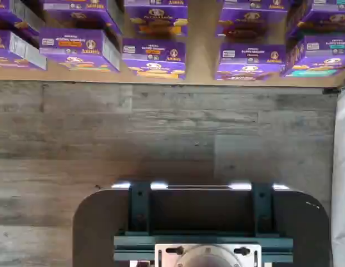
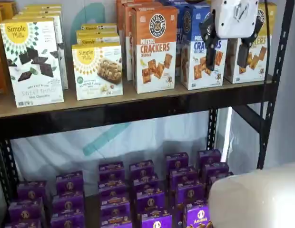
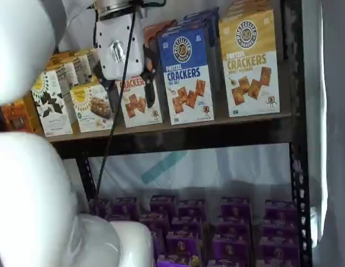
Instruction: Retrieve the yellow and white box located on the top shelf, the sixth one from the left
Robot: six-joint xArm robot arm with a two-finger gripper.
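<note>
Gripper (image 2: 228,56) hangs in front of the top shelf (image 2: 138,108), white body above, two black fingers (image 2: 211,57) pointing down. Clear gap between the fingers in a shelf view; nothing held between them.

Yellow and white box (image 3: 250,64) stands upright at the right end of the top shelf, just beside the blue-topped Pretzel Crackers box (image 3: 187,75). In a shelf view its front is unobstructed: yellow upper part with a round dark logo, "CRACKERS" lettering, white lower part with square brown crackers. In the other shelf view (image 2: 250,57) the gripper covers most of it; only its right part and lower edge show past the right finger. Gripper not touching the box as far as either view shows.

Orange-topped Pretzel Crackers box (image 2: 154,54) is fully seen in one shelf view; in the other it is mostly hidden behind the gripper body. Simple Mills boxes (image 2: 32,61) stand at the left of the shelf.

Wrist view shows none of the top shelf: grey wood-plank floor (image 1: 161,133), purple Annie's boxes (image 1: 156,58) on a lower board, and the dark mount with teal brackets (image 1: 203,222). No fingers in it.

Lower level of purple boxes also appears in both shelf views.
</note>
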